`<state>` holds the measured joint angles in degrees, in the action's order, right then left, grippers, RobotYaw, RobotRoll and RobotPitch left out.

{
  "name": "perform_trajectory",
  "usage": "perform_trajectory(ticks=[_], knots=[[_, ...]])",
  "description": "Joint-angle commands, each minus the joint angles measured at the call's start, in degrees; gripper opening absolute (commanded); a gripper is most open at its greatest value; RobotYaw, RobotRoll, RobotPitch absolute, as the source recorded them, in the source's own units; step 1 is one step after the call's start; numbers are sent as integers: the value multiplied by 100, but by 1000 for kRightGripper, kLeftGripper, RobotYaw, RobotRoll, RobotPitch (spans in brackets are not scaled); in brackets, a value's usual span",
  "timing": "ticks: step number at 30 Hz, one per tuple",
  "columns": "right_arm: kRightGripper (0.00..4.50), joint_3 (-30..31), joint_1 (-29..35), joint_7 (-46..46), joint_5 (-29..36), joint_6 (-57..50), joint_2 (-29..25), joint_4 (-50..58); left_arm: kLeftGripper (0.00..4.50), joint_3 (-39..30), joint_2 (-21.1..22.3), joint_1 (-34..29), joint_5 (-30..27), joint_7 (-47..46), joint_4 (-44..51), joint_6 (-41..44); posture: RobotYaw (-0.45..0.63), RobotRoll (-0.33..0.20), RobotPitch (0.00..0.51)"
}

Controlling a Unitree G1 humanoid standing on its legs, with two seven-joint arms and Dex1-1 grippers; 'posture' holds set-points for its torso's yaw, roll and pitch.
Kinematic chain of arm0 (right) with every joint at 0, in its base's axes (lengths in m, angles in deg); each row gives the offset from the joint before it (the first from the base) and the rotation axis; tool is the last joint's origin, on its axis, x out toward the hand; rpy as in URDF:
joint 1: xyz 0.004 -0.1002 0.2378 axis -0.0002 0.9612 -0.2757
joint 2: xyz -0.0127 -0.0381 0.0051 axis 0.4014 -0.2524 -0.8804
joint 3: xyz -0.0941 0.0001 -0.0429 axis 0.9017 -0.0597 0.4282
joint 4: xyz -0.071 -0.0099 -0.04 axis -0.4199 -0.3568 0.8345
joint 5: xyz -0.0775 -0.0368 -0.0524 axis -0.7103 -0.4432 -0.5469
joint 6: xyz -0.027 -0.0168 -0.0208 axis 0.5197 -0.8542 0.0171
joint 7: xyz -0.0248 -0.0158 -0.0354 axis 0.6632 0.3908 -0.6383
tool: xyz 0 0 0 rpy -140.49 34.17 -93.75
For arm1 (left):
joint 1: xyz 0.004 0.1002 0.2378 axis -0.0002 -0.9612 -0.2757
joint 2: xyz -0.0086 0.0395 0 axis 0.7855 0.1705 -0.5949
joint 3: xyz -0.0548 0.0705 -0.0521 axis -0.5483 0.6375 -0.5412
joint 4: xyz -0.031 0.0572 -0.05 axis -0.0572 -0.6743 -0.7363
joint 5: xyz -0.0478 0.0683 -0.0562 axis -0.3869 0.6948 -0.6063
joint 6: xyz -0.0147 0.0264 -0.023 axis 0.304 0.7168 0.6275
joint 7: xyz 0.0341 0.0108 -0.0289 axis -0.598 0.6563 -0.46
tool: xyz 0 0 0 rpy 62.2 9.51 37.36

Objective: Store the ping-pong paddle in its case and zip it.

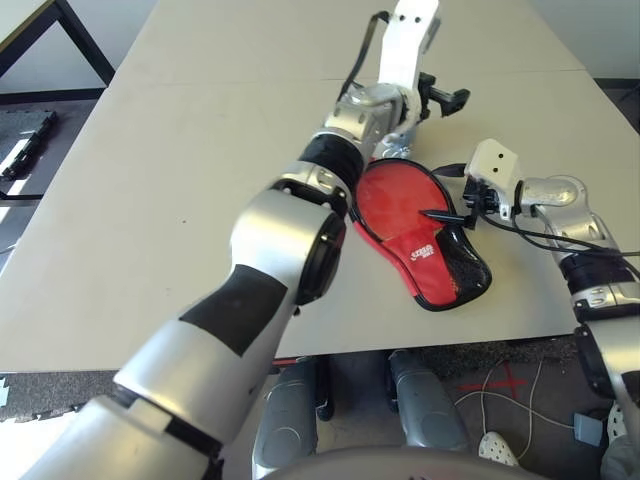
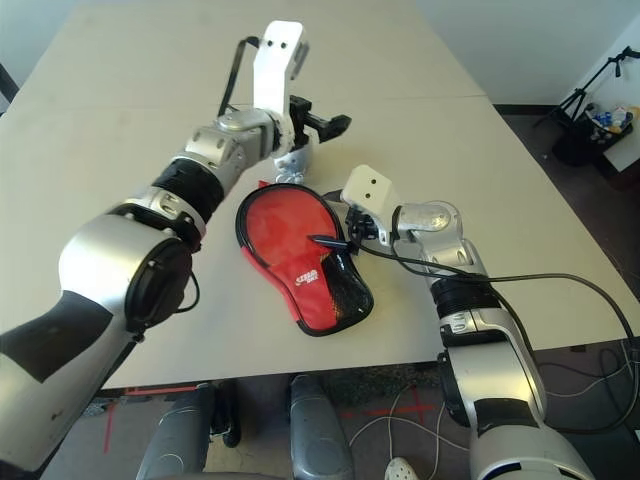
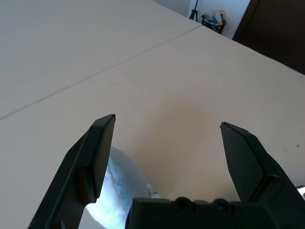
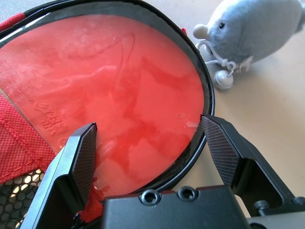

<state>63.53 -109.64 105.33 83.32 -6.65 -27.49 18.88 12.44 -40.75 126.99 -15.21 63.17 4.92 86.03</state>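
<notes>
1. Case (image 2: 305,262): lies flat near the surface's (image 2: 130,140) near edge, zipper undone, round end open.
2. Ping-pong paddle (image 4: 114,95): red face sits inside the case; you cannot see the handle.
3. Left tool (image 3: 167,157): fingers wide apart, empty, raised above the case's far end.
4. Right tool (image 4: 147,157): fingers apart, empty, at the case's rim.
5. Grey plush mouse (image 4: 259,28): just beside the rim. Your zipper run could snag its cord.
6. Risk: with nothing pinning the case, pulling the zipper may drag it off the edge.
</notes>
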Motion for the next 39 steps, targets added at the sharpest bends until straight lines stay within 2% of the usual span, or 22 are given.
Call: perform_trajectory(ticks=[1,11,15,19,23,26,31,39], knots=[[4500,458,399,70,-449,-179,58,-484,4490,299,163,-181,277,439,55,-51,-142,0,228],[4500,471,356,118,-452,-160,66,-556,4490,1065,1064,-1014,750,1930,693,-640,-123,0,235],[4500,473,349,133,-448,-161,80,-581,4490,1355,1409,-1845,606,3086,1879,-625,-118,0,235],[4500,475,366,142,-446,-160,74,-576,4490,1489,1631,-2667,396,3661,3349,-124,-113,0,234],[4500,487,368,144,-451,-154,88,-596,4490,1594,1747,-3333,291,3736,4441,526,-105,0,233],[4500,506,347,143,-463,-152,115,-627,4490,1675,1781,-3670,297,3651,4864,810,-102,0,232],[4500,519,336,157,-473,-145,116,-640,4490,1735,1715,-3922,139,3542,5292,1285,-101,0,231],[4500,526,340,185,-477,-167,92,-615,4490,1793,1569,-4130,27,3163,5386,1849,-103,0,227]])
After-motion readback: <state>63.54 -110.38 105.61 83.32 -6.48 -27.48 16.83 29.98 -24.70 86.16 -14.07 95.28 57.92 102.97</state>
